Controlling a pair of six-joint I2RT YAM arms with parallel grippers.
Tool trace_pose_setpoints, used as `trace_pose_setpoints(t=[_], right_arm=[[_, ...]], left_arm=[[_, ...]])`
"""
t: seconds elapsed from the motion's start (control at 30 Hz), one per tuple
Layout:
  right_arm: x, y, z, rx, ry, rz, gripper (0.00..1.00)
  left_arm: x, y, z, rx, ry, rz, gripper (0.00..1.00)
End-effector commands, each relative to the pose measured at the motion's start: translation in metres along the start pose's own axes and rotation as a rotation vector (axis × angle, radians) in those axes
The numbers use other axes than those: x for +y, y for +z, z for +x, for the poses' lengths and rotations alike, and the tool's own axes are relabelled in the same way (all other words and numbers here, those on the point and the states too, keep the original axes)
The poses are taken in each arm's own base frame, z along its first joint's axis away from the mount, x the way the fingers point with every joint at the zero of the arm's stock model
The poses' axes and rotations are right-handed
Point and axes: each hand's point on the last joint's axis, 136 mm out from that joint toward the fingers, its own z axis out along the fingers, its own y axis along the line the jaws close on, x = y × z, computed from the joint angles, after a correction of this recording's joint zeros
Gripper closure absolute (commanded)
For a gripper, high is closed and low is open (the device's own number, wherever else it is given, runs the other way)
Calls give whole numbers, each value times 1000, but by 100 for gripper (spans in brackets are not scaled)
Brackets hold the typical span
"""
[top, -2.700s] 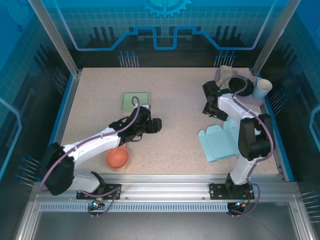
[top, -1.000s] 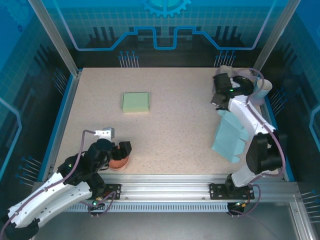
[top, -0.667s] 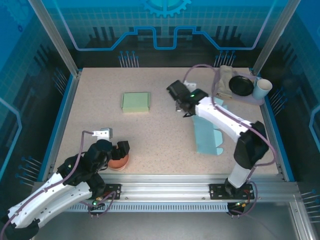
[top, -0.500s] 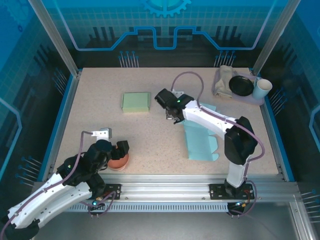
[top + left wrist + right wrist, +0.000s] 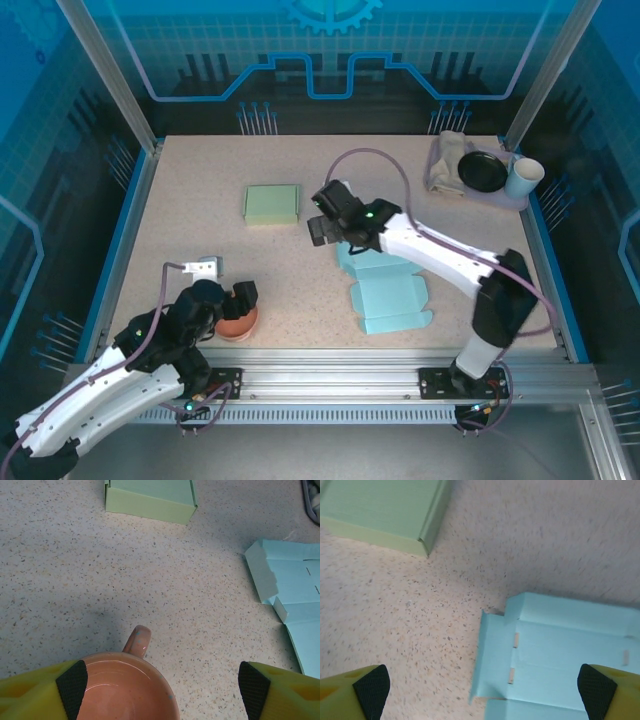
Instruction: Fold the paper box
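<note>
- Top view: my right gripper [image 5: 318,230] hovers mid-surface with its jaws apart and nothing in them. It is just off the far left corner of the paper box [image 5: 390,295].
- The paper box lies unfolded and flat, right of centre and toward the near edge, so I judge folding not yet begun.
- My left gripper [image 5: 245,297] sits parked over the orange mug [image 5: 235,322] near the near left corner.
- A closed green box [image 5: 272,204] lies left of centre, apart from the paper box.
- The tray [image 5: 508,201] in the far right corner holds a black dish [image 5: 483,170], a white cup [image 5: 523,178] and a cloth [image 5: 447,155]. I cannot tell what is in the cup.
- Left wrist: the left gripper [image 5: 162,687] has its fingers spread wide with the mug [image 5: 120,690] below them, not clamped. The mug looks empty.
- The paper box [image 5: 295,595] shows at the right.
- Right wrist: the right gripper [image 5: 482,692] is wide open above the corner flap of the paper box [image 5: 570,640]. The green box [image 5: 385,510] lies beyond it.
- Next, I think: drop onto a side flap, pinch its edge and lift it along the crease. The left gripper likely has to come over and hold the base down, as the sheet looks light enough to slide.
</note>
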Motion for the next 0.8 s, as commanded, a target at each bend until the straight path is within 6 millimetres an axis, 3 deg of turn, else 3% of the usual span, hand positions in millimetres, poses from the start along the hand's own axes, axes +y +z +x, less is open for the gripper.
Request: trace_pose_setpoints(t=[0.0, 0.17, 0.3, 0.37, 0.57, 0.63, 0.77], right_arm=[[-9, -51, -50, -195, -214, -51, 0], [-57, -73, -74, -206, -365, 38, 0], [-86, -87, -77, -270, -318, 57, 0], [-92, -92, -70, -302, -255, 29, 0], [-100, -78, -18, -386, -129, -16, 0], [-112, -77, -14, -417, -38, -8, 0], [-118, -80, -12, -414, 20, -63, 0]], left_arm=[[6, 4, 7, 11, 6, -24, 17], [-14, 14, 10, 35, -25, 45, 16], [-55, 38, 11, 91, -76, 144, 15], [-76, 56, 14, 137, -70, 158, 14], [-136, 108, 8, 180, 54, 111, 11], [-145, 128, 8, 194, 77, 69, 11], [-165, 166, 8, 216, 136, 10, 10]])
